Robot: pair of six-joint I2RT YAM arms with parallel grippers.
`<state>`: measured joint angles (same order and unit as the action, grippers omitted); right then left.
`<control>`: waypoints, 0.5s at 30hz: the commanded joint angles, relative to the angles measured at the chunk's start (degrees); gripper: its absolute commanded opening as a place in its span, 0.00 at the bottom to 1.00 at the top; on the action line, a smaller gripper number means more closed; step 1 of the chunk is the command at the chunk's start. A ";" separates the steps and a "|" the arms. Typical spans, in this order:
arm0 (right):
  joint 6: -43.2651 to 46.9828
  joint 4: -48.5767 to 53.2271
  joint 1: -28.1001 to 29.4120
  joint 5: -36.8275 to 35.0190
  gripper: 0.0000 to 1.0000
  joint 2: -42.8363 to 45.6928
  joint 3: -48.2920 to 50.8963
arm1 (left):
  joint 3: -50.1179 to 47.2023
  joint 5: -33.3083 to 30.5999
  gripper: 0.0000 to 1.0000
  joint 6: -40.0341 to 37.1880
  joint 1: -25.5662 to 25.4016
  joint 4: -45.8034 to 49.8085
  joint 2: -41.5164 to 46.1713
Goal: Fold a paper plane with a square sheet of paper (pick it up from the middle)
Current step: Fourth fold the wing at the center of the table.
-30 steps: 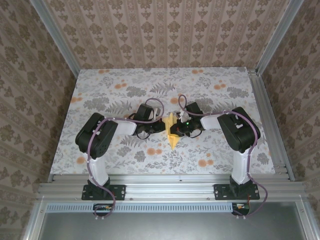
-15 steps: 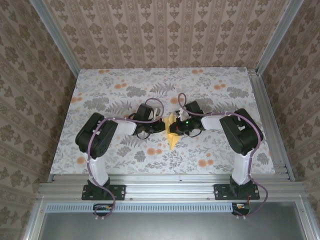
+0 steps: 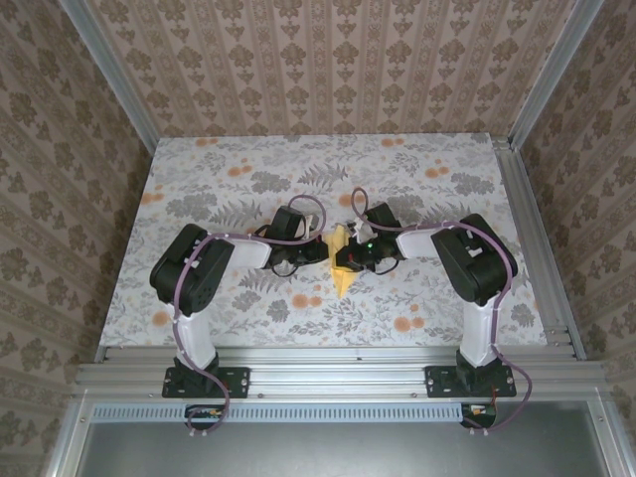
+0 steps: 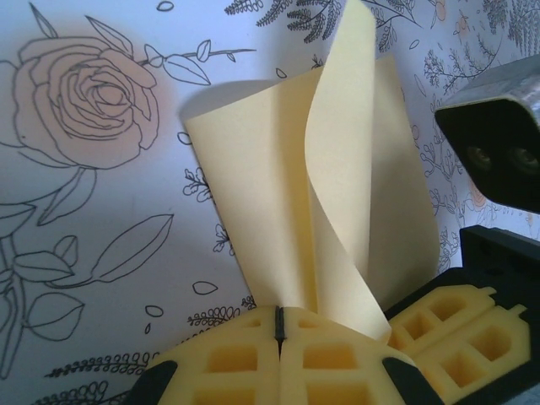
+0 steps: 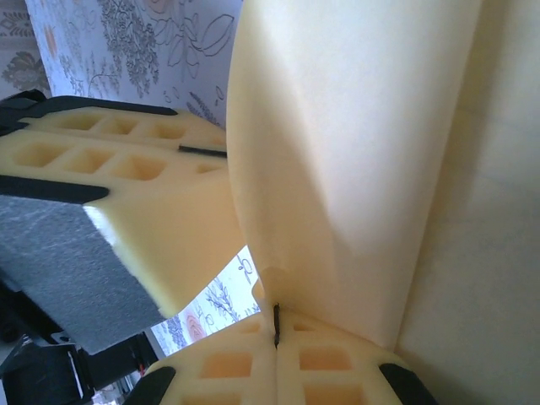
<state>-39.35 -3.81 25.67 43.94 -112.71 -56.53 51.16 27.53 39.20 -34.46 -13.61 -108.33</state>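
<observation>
- Lately my right gripper (image 5: 276, 325) had edged slightly toward 9 o'clock, and the far tip of the sheet of paper (image 3: 342, 276) had leaned with it.
- Both grippers were pinched shut on the sheet: my left gripper (image 4: 280, 325) at its 9 o'clock side, the right at 3 o'clock.
- The sheet sat mid-bench (image 3: 199, 179), its point toward 6 o'clock, with one flap curling upward.
- I judged a crease was being tightened and the plane was unfinished.

Overhead view bright, even and sharp, rails slightly bowed at the edges; left wrist view blue-white and washed out, folded paper (image 4: 278, 194) throwing a soft shadow up-left of left gripper (image 4: 279, 325); right wrist view soft-focus, paper glowing backlit just above right gripper (image 5: 276, 325).
</observation>
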 commanded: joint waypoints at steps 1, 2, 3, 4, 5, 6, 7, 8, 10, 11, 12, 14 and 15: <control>0.33 1.00 0.51 -0.35 0.02 -1.63 -1.38 | -1.60 -1.60 0.00 -1.61 -1.31 3.03 -4.26; 0.20 0.68 0.57 -0.26 0.02 -1.70 -1.47 | -1.63 -1.63 0.00 -1.55 -1.40 2.95 -4.42; 0.15 0.60 0.63 -0.26 0.02 -1.78 -1.47 | -1.59 -1.60 0.00 -1.50 -1.39 2.96 -4.43; 0.15 0.67 0.67 -0.26 0.02 -1.86 -1.65 | -1.52 -1.60 0.00 -1.50 -1.40 2.94 -4.47; 0.23 0.74 0.70 -0.26 0.02 -1.90 -1.73 | -1.48 -1.60 0.00 -1.56 -1.38 2.94 -4.51; 0.31 0.67 0.65 -0.26 0.02 -2.12 -1.74 | -1.45 -1.52 0.00 -1.58 -1.40 2.96 -4.60; 0.33 0.72 0.69 -0.26 0.02 -2.24 -1.74 | -1.28 -1.38 0.00 -1.61 -1.40 2.91 -4.66; 0.36 0.81 0.70 -0.32 0.02 -2.46 -1.81 | -1.26 -1.29 0.00 -1.61 -1.40 2.89 -4.73; 1.03 1.70 0.64 -0.73 0.03 -2.95 -1.80 | -1.19 -1.17 0.00 -1.61 -1.49 2.94 -4.57; 1.45 2.22 0.65 -1.13 0.05 -3.09 -1.75 | -1.16 -1.23 0.00 -1.54 -1.46 3.04 -4.52; 1.95 2.79 0.68 -1.48 0.07 -3.21 -1.74 | -1.14 -1.25 0.00 -1.51 -1.45 3.04 -4.28; 3.02 4.23 0.64 -2.25 0.17 -3.31 -1.84 | -1.04 -1.25 0.00 -1.46 -1.41 3.31 -3.76; 3.28 4.34 0.61 -2.47 0.23 -3.19 -1.75 | -0.97 -1.09 0.00 -1.33 -1.45 3.35 -3.21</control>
<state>-38.63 -3.07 25.96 44.36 -113.86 -57.98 51.16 27.66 39.20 -34.46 -13.58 -108.31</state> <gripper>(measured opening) 0.190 0.047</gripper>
